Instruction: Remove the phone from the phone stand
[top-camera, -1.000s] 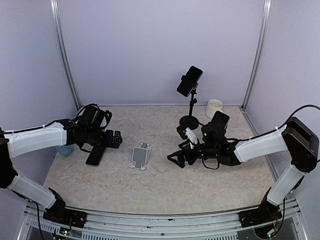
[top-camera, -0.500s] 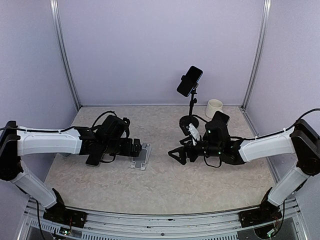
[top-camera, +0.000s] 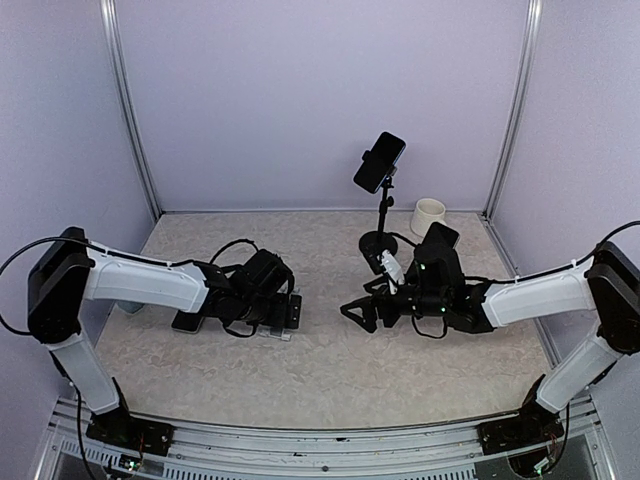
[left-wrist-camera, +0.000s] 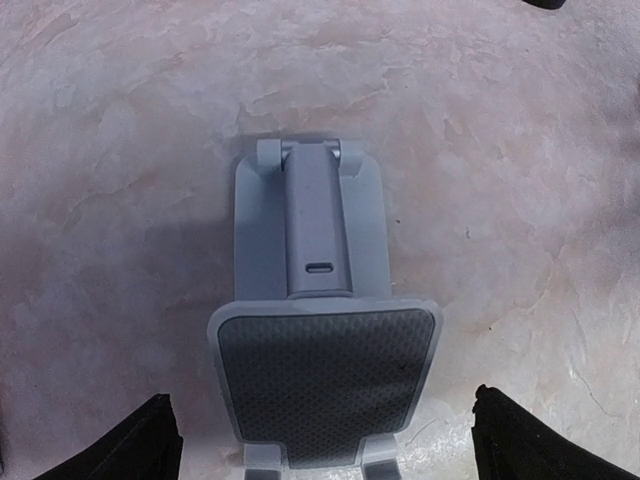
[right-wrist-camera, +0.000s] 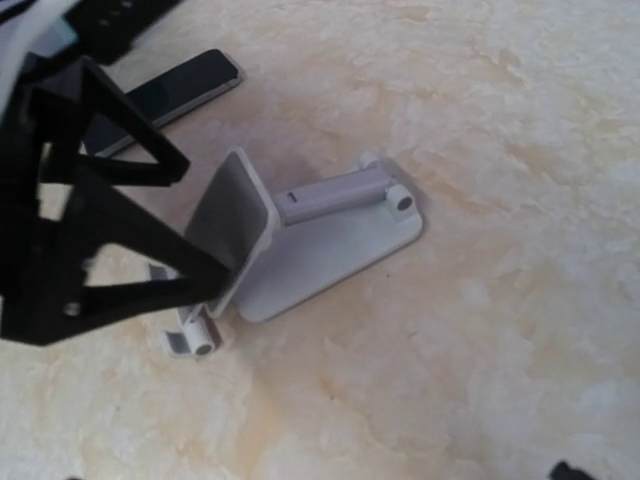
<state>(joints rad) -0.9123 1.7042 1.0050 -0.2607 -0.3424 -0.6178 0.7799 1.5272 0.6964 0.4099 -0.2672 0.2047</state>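
Pale lilac walls (top-camera: 300, 90) close in a mottled beige, stone-patterned bench (top-camera: 330, 385). The left jaws are spread wide. Their black fingertips (left-wrist-camera: 150, 445) sit low on either side of the pale grey folding phone stand (left-wrist-camera: 310, 250), flanking its dark textured plate with bare bench showing in the gaps. The stand rests base-down on the bench, with its hinged strut raised and the plate tilted up. The right jaws are also spread and grip nothing. They hang just to the right of the stand, pointed towards it and apart from it. The slim black smartphone (right-wrist-camera: 170, 95) lies flat on the bench on the stand's left, clear of it. From above it is partly hidden by the white left arm (top-camera: 140, 285), which reaches low across the bench. The white right arm (top-camera: 530, 290) stretches in from the opposite side. Near the back wall, a second dark phone (top-camera: 379, 161) is clamped atop a thin black pole with a round foot (top-camera: 378, 243). A small white cup (top-camera: 428, 215) stands just beside it.
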